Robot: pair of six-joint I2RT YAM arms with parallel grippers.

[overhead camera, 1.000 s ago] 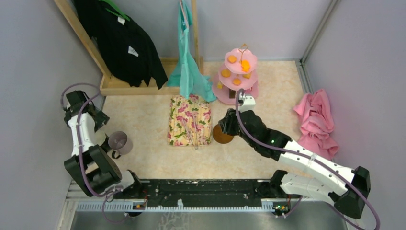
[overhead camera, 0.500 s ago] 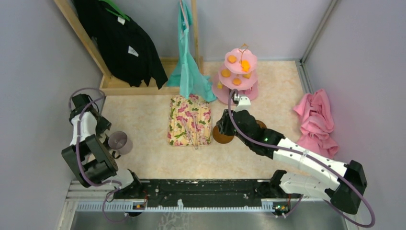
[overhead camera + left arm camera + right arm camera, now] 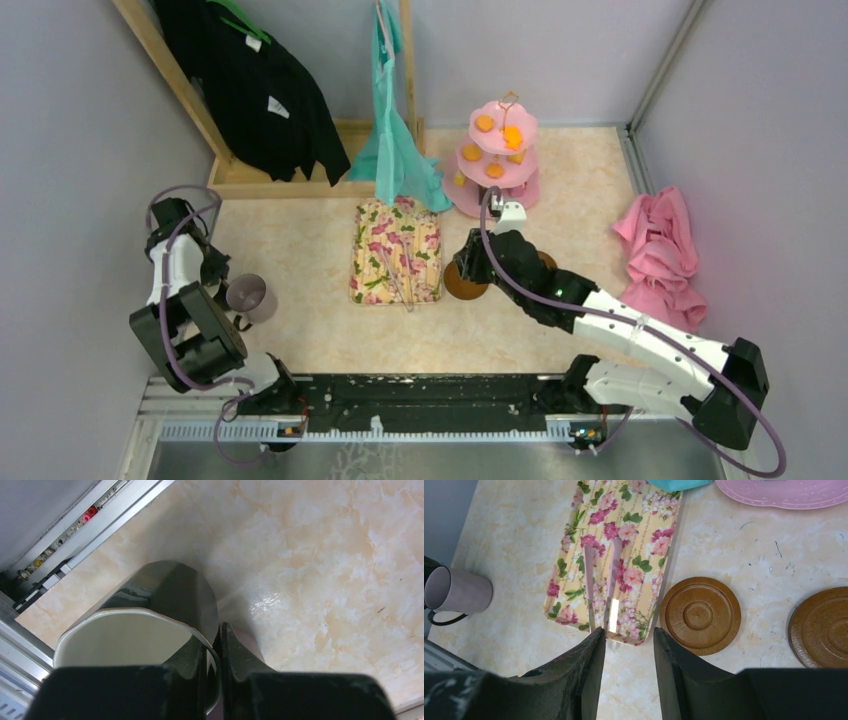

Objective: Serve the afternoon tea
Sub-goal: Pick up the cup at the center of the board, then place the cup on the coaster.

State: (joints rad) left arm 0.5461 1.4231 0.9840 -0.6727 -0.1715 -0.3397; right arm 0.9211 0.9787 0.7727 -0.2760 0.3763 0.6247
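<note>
In the left wrist view my left gripper [image 3: 220, 630] is shut on the rim of the cream mug [image 3: 125, 640], one finger inside and one outside. From above, the left arm [image 3: 180, 270] hides that mug. The mauve-grey mug [image 3: 250, 297] [image 3: 456, 591] stands just to its right. My right gripper [image 3: 626, 632] is open and holds nothing, hovering just right of the floral tray [image 3: 616, 555]. A brown saucer [image 3: 700, 616] [image 3: 462, 283] lies right of it, with a second saucer [image 3: 821, 630] further right. The pink three-tier stand [image 3: 500, 155] holds orange snacks [image 3: 512, 135].
Two pink-handled utensils [image 3: 611, 575] lie on the floral tray [image 3: 397, 250]. A wooden rack [image 3: 270, 180] with a black garment [image 3: 250, 90] and a teal one [image 3: 395, 140] stands at the back. A pink cloth [image 3: 660, 250] lies at the right wall. A metal rail [image 3: 75, 530] borders the table.
My left gripper has closed onto the cream mug's rim after moving down. The right arm swung a little left early on and has since held still, jaws unchanged.
</note>
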